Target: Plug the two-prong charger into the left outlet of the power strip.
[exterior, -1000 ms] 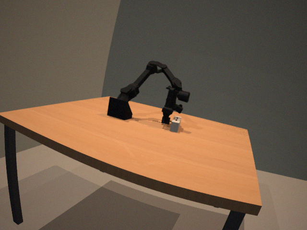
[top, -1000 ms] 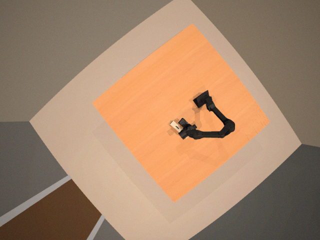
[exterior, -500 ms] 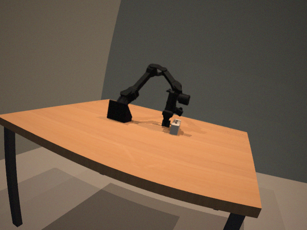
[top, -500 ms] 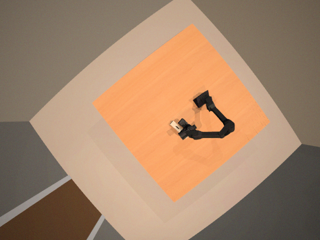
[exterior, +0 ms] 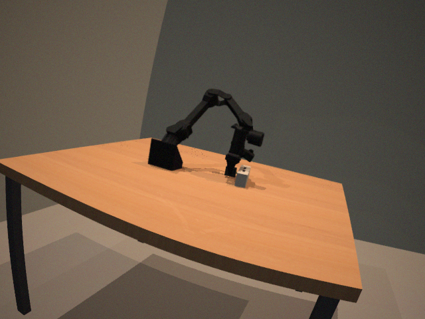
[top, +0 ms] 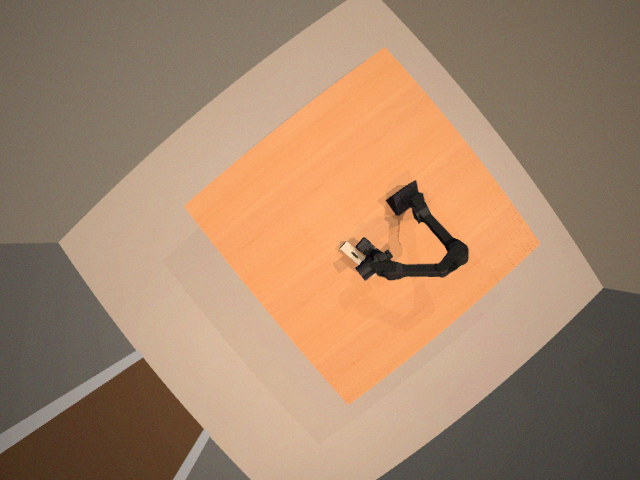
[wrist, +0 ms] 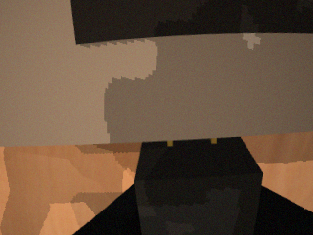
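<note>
The power strip (top: 348,251) (exterior: 241,179) (wrist: 49,98) is a pale box on the table, with small dark marks on top. My gripper (top: 363,259) (exterior: 230,171) (wrist: 190,187) is shut on the black charger (wrist: 196,159), low over the table and close beside the strip. In the wrist view the charger's front edge meets the strip's lower edge. Only short stubs of the two brass prongs show, side by side; their front parts are hidden at the strip. The outlets are not visible, so I cannot tell which outlet they face or how deep they are.
The wooden table (top: 289,170) (exterior: 119,192) carries the arm's black base (top: 403,198) (exterior: 165,154) and the strip. A dark area (wrist: 196,17) spans much of the wrist view's top, above the strip's pale surface. Shadows fall around the strip.
</note>
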You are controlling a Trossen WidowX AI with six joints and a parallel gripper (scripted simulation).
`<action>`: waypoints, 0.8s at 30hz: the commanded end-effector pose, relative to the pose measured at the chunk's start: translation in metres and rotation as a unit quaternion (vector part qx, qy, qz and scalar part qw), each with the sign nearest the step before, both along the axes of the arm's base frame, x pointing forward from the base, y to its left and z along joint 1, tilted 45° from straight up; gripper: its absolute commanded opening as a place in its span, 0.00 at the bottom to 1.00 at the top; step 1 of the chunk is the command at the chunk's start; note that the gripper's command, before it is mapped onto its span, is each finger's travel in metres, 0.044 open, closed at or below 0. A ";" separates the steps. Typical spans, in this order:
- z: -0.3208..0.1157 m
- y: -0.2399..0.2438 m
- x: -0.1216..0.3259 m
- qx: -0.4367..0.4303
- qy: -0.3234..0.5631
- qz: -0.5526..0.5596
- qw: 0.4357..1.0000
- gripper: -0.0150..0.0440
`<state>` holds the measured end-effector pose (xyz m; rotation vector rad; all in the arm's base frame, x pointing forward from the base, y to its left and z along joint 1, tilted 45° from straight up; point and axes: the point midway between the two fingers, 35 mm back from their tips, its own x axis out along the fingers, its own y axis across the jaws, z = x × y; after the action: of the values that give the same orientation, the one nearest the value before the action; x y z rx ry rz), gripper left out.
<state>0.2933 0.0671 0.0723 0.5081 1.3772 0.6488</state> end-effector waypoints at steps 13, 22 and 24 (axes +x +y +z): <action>0.001 0.000 0.006 0.002 0.002 -0.001 1.000 0.25; 0.002 0.000 0.009 0.002 0.001 -0.001 1.000 0.25; 0.002 0.000 0.010 0.002 0.001 -0.001 1.000 0.25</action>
<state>0.2997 0.0670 0.0734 0.5132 1.3846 0.6470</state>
